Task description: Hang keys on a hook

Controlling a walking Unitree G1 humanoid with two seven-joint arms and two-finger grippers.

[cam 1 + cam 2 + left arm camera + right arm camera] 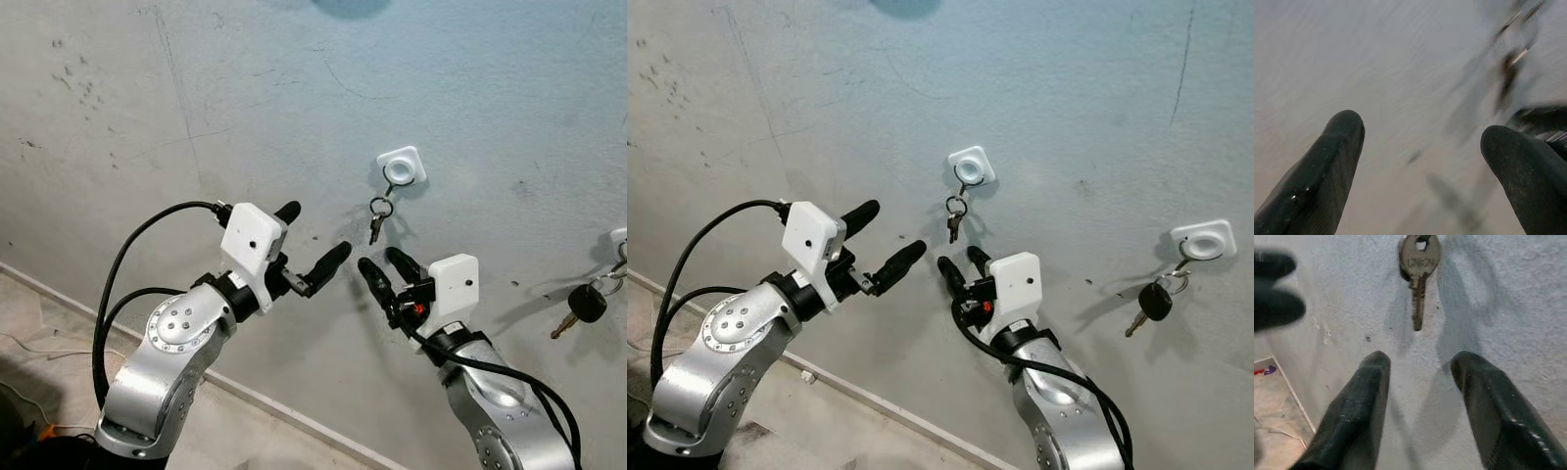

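Keys point(377, 221) hang on a small ring from a white square hook point(402, 167) stuck to a pale grey, scuffed wall point(196, 88), a little right of centre and in the upper half of the left eye frame.

At the left of that frame, the left gripper point(312, 241) reaches up from a silver arm in the lower left. Its two black fingers are spread well apart with nothing between them, their tips pointing toward the wall just left of and below the keys. A black cable point(127, 264) loops from its white wrist housing down the arm.

Right of centre, the right gripper point(387, 262) rises from the lower right, its fingers also parted and empty, tips just below the hanging keys. In the right wrist view a single brass-coloured key point(1419, 271) dangles at top centre, above the gap between the two open fingers point(1359, 406), not touching them.

At the far right edge, a second hook point(1203, 238) carries a black-headed key point(1154, 303) on a ring, well apart from both grippers.
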